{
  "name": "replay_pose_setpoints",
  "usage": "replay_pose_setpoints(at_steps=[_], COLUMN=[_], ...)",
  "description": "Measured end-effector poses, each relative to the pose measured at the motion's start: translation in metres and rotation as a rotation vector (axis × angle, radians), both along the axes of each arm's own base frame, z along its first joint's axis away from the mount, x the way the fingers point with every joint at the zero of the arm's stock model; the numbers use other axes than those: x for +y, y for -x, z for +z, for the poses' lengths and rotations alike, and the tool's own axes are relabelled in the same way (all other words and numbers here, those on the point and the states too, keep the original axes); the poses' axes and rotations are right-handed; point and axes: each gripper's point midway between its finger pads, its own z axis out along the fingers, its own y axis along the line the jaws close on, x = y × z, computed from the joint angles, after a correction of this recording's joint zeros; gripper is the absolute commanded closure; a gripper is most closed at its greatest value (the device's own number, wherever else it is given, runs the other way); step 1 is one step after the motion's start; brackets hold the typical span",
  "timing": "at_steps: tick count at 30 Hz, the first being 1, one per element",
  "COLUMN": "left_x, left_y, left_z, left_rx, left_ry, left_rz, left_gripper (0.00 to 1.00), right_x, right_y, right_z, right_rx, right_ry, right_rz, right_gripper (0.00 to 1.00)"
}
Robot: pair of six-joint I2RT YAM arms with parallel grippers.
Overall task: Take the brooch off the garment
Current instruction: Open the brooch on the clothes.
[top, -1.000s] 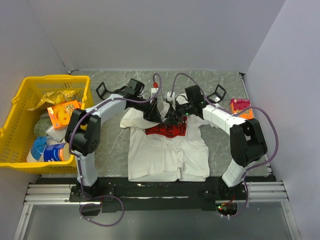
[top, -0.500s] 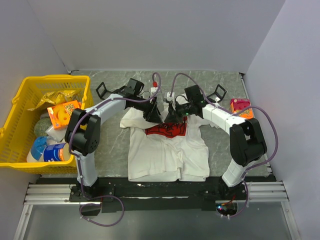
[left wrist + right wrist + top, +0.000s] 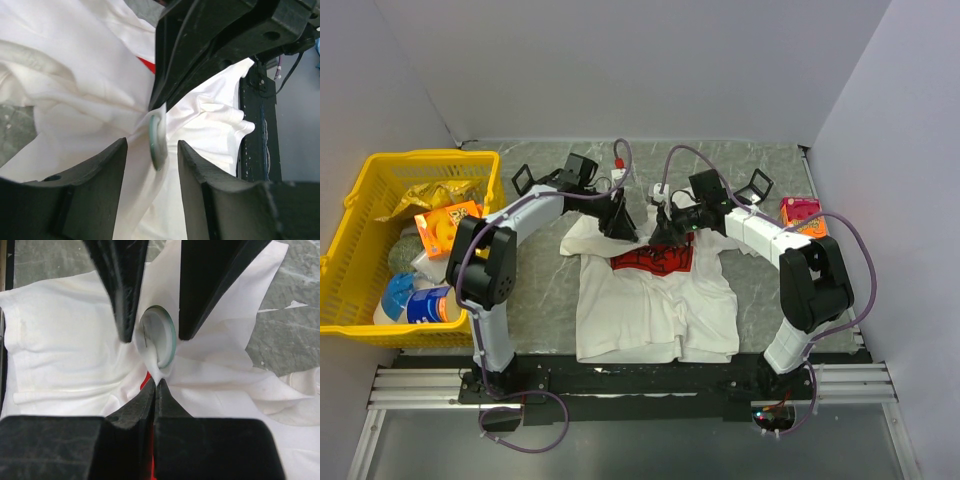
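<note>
Grey marbled desk [image 3: 548, 300] carries a white T-shirt [image 3: 655, 300], its chest bunched up between two pincers. Left pincer [image 3: 151, 145] stands partly wide, fingers flanking a pale green round brooch [image 3: 158, 142]. Right pincer [image 3: 155, 386] is clamped on T-shirt fabric just beside the brooch.

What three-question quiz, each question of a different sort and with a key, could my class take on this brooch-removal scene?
1. Fill the gap: the yellow basket stands on the robot's ____ side.
2. True or false: the right gripper is shut on the T-shirt fabric.
3. Where is the brooch? A in the basket; B between the parted fingers of the left gripper; C out of every view.
Key: 1 left; 2 true; 3 B.
</note>
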Motion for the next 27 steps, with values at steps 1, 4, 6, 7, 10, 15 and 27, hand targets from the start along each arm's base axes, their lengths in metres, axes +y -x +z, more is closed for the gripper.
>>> replay_pose_setpoints(at_steps=[1, 4, 6, 7, 10, 15, 27], left_x=[0.0023, 0.0066, 0.0079, 0.0078, 0.0078, 0.0074, 0.0075], left_y=[-0.0021, -0.0061, -0.0071, -0.0071, -0.0070, -0.0070, -0.0067], left_z=[0.0000, -0.0001, -0.0003, -0.0004, -0.0012, -0.0014, -0.0020], left_rx=[0.001, 0.000, 0.000, 0.000, -0.001, -0.003, 0.000], left_ry=[0.000, -0.001, -0.001, -0.001, -0.001, -0.002, -0.002], left_rz=[0.007, 0.021, 0.024, 0.024, 0.024, 0.024, 0.025], left_gripper=[0.51, 0.53, 0.57, 0.58, 0.61, 0.68, 0.91], right_x=[-0.0001, -0.0003, -0.0004, -0.0005, -0.0007, -0.0008, -0.0008], right_y=[0.0002, 0.0004, 0.0005, 0.0008, 0.0011, 0.0012, 0.0009], right_z=[-0.0002, -0.0003, -0.0004, -0.0005, -0.0008, -0.0010, 0.0010], right_rx=[0.000, -0.001, 0.000, 0.001, 0.000, -0.001, 0.000], right_ry=[0.001, 0.002, 0.003, 0.004, 0.005, 0.005, 0.006], right_rz=[0.001, 0.002, 0.003, 0.003, 0.004, 0.006, 0.006], right_gripper=[1.00, 1.00, 1.00, 1.00, 1.00, 1.00, 1.00])
